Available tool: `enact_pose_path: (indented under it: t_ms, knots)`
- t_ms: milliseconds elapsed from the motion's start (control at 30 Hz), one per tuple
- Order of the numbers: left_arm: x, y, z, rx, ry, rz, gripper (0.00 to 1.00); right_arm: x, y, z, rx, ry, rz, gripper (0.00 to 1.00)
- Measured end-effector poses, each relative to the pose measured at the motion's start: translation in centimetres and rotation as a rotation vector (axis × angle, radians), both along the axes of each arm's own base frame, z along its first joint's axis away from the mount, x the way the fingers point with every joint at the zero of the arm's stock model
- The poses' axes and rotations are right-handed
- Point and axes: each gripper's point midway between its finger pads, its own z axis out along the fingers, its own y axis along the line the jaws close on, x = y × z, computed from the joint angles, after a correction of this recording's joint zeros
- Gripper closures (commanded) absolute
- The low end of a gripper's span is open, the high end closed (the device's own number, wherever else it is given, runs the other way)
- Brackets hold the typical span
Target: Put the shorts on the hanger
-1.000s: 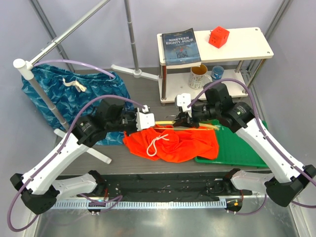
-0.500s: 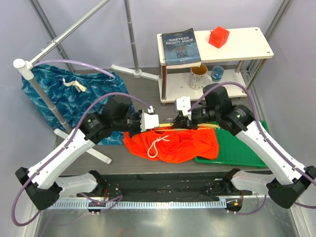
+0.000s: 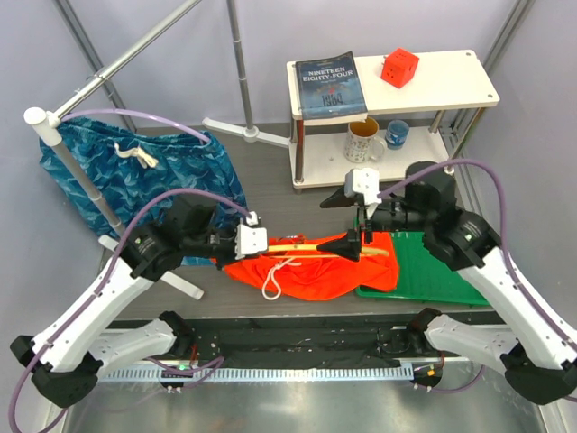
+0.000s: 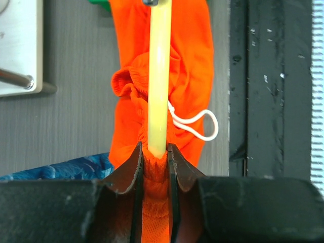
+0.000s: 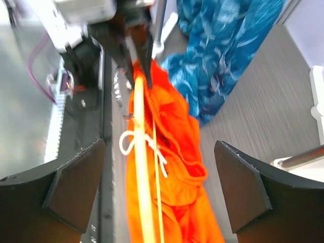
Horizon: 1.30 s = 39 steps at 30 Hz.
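Note:
The orange-red shorts (image 3: 311, 275) lie bunched on the table, their white cord (image 3: 275, 275) hanging toward the near edge. The yellow hanger (image 3: 315, 245) runs across their top edge. My left gripper (image 3: 260, 242) is shut on the left end, with orange waistband and the hanger's tip pinched between the jaws. In the left wrist view the hanger (image 4: 159, 76) stretches away from the gripper (image 4: 156, 152) over the shorts (image 4: 195, 61). My right gripper (image 3: 347, 225) is wide open above the hanger's right part, touching nothing. Between its spread fingers, my right gripper (image 5: 159, 187) shows the hanger (image 5: 142, 177) and shorts (image 5: 190, 202).
Blue wave-patterned shorts (image 3: 135, 171) hang at the back left under a slanted rack pole (image 3: 90, 198). A green mat (image 3: 433, 271) lies under the right arm. A white shelf (image 3: 451, 86) at the back right carries a book (image 3: 329, 86), a red cube (image 3: 399, 68) and mugs.
My right gripper has opened, let go of the hanger and risen. The left gripper has pulled the hanger and shorts slightly toward the near edge.

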Motion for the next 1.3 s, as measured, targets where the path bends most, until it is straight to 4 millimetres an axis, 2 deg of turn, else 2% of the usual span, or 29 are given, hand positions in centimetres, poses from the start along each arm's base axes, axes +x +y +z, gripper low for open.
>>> enact_pose_path:
  t_ms: [67,133,200,267,333,400,433,467,567,633,867,1067,1300]
  knots:
    - [-1.1,0.4,0.0,-0.003,-0.003,-0.044,1.0,-0.8,-0.5,1.5,0.054,0.027,-0.027,0.06]
    - [-2.2,0.8,-0.3,0.008,-0.009,-0.098,1.0,-0.8,-0.6,2.3,0.085,0.066,-0.062,0.08]
    - [-3.2,1.3,-0.8,0.029,-0.017,-0.158,1.0,-0.3,-0.8,2.4,0.099,0.114,-0.112,0.11]
    - [-3.9,1.6,-1.2,0.05,-0.023,-0.206,1.0,0.9,-0.8,1.7,0.09,0.172,-0.16,0.15]
    - [-4.6,1.9,-1.7,0.083,-0.024,-0.259,0.99,3.0,-0.9,0.0,0.062,0.25,-0.218,0.23]
    - [-5.4,2.2,-2.1,0.122,-0.017,-0.32,1.0,5.4,-0.9,-2.5,0.012,0.35,-0.274,0.28]
    - [-5.7,2.2,-2.2,0.136,-0.015,-0.346,1.0,6.3,-0.8,-3.9,-0.014,0.397,-0.296,0.29]
    - [-6.0,2.2,-2.3,0.151,-0.014,-0.375,1.0,7.4,-0.7,-6.1,-0.062,0.468,-0.318,0.3]
    - [-6.8,2.3,-2.6,0.177,-0.022,-0.439,1.0,8.5,-0.3,-10.6,-0.165,0.604,-0.342,0.31]
    - [-7.4,2.4,-2.8,0.193,-0.022,-0.478,1.0,8.4,-0.1,-12.6,-0.224,0.654,-0.345,0.31]
    - [-8.9,2.0,-3.7,0.241,0.003,-0.579,1.0,7.3,1.8,-16.7,-0.378,0.628,-0.297,0.33]
    - [-8.9,1.5,-3.6,0.258,0.024,-0.593,1.0,7.5,3.2,-21.2,-0.532,0.585,-0.254,0.35]
    - [-8.8,1.5,-3.5,0.256,0.032,-0.565,1.0,6.4,4.5,-24.2,-0.656,0.52,-0.206,0.37]
